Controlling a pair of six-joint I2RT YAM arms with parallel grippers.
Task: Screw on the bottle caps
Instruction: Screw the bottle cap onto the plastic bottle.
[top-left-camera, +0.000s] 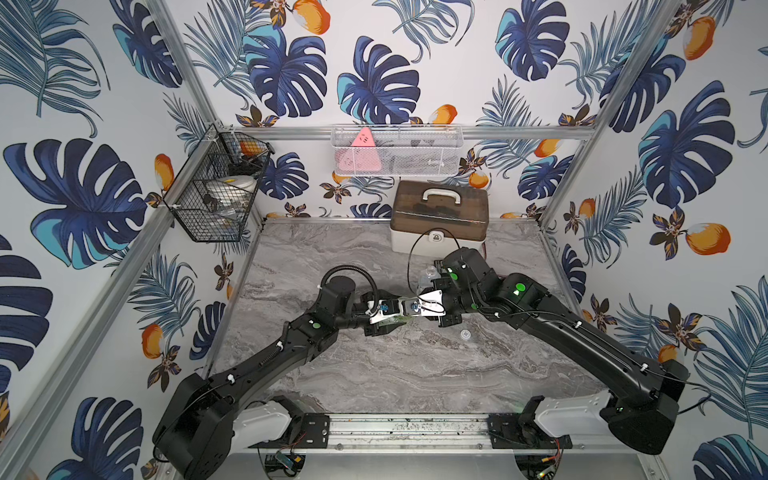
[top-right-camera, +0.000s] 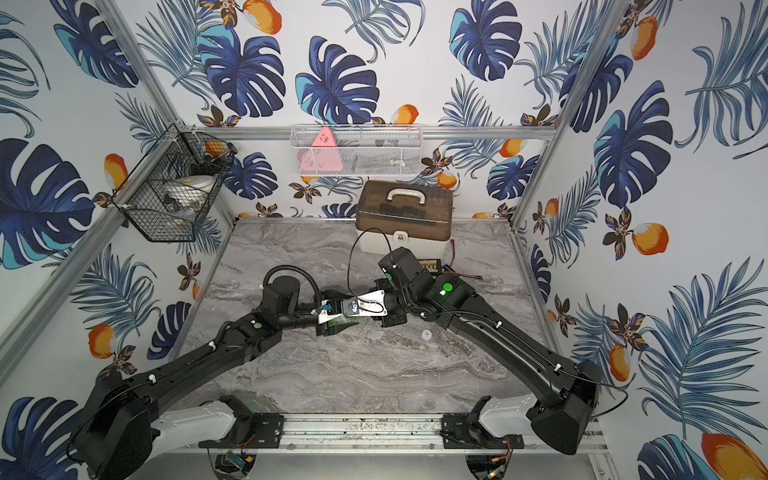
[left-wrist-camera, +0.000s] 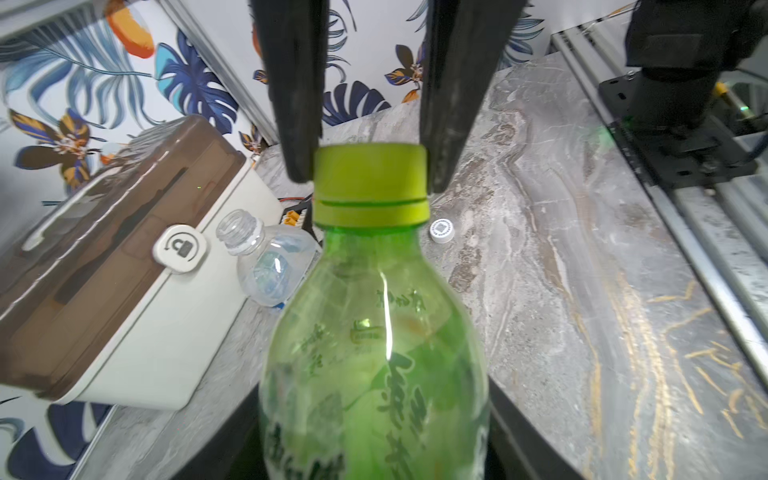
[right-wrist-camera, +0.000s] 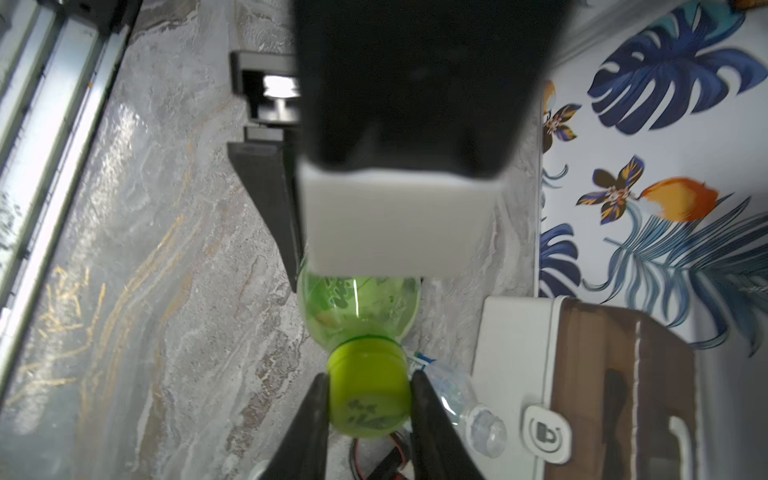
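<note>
2 arms (top-left-camera: 257, 361) inward: green bottle (left-wrist-camera: 374, 332), cap (left-wrist-camera: 371, 187)

We log: grey marble table (top-left-camera: 374, 374) | at its back: lidded box (top-left-camera: 438, 220) | beside the box: clear bottle (left-wrist-camera: 270, 266) | apart, nearer us: whitish cap (top-left-camera: 464, 333)

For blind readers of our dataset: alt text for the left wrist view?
A green bottle with a yellow-green cap fills the frame, fingers of the right gripper pressing the cap's sides. Behind: an uncapped clear bottle and a white cap.
</note>
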